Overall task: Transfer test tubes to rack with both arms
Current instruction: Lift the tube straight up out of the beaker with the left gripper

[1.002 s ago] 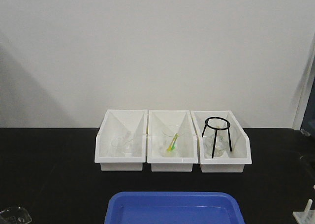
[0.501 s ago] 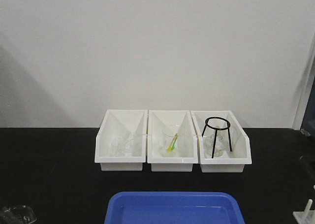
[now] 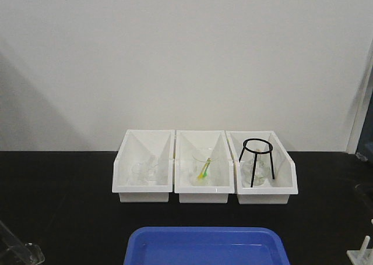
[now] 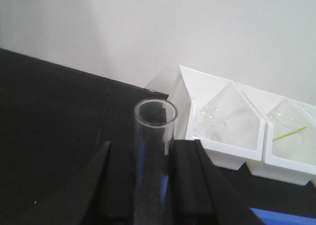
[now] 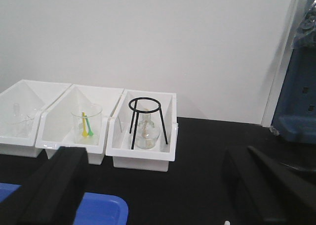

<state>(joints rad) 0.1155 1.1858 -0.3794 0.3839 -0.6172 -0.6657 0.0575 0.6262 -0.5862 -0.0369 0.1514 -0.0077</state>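
Tube [image 4: 155, 136] clamped in left gripper [image 4: 147, 151], left of tray [image 3: 204, 232], not yet racked; rack [image 3: 361, 254] corner, right of tray, shows no tubes; right gripper [image 5: 155, 158] wide apart, empty.

Setting: laboratory. Evidence recorded: a matte black counter [image 3: 64, 207] ran along a plain white wall [image 3: 186, 55]. Three white open-fronted bins [image 3: 203, 195] stood side by side at the back, stocked with clear glassware. In the front view, small glass vessels [image 3: 145, 172] sat in the leftmost, a beaker [image 5: 87, 117] holding yellow and green stirrers [image 5: 86, 128] in the middle, and a round flask [image 5: 146, 136] beneath a black wire tripod [image 5: 144, 104] in the rightmost. A blue tray [image 3: 204, 244] lay nearest the camera. A clear test tube [image 4: 154, 156] and a white rack [image 3: 362, 254] were also present.
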